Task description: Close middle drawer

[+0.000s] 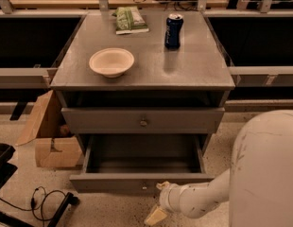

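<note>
The one camera looks down on the cabinet (193,70) from in front. The middle drawer (142,156) stands far out of the carcass, toward the bottom of the view. Its long axis runs left to right across the cabinet. Its flat front faces me, and the small round knob (144,187) sits at the middle of that front. The deep grey box shows its bare floor and both side walls. It sits square, with its front edge parallel to the closed top drawer (104,120) above it.

My claw (157,207) is low in the view, just in front of the middle drawer's front and a little right of the knob. One tan tip slants down and to the left. The claw is spread wide; I cannot tell whether it touches the front. My arm (203,200) reaches in from the right, and my white body (267,169) fills the lower right corner.

On the cabinet's top a pale bowl (111,62) sits left of centre, upright. A blue can (174,31) stands upright toward the back right, well apart from the bowl. A green packet (131,20) lies flat at the back edge, to the left of the can.

A cardboard box (52,148) with its flap up leans at the cabinet's left side. A black cable (42,205) loops on the floor at lower left.
</note>
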{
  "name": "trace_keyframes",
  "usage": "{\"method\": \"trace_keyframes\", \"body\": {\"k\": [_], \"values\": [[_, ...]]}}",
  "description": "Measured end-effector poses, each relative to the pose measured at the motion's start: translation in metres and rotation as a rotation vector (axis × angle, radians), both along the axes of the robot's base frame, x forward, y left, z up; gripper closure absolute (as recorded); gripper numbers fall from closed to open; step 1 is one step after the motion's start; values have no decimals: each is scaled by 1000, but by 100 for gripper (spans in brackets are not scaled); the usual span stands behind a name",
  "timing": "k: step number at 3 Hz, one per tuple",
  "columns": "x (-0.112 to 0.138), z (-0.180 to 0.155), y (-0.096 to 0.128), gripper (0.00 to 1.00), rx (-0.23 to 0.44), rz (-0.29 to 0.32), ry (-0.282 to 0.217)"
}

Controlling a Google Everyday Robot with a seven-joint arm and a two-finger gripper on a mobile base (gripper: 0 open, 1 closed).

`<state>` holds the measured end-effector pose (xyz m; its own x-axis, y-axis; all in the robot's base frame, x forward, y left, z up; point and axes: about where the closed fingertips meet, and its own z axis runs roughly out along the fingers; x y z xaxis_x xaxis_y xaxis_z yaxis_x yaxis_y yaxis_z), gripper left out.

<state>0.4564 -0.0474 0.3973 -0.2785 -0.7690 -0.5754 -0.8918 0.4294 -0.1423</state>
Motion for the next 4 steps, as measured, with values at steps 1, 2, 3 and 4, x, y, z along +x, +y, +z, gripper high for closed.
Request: {"method": "trace_keyframes", "body": {"k": [1, 2, 3, 4], "values": [[0, 0, 0, 26, 0, 0, 0], [0, 0, 0, 49, 0, 0, 0], [-6, -4, 3, 72, -4, 4, 12], [11, -12, 10, 95, -2, 10, -21]]}}
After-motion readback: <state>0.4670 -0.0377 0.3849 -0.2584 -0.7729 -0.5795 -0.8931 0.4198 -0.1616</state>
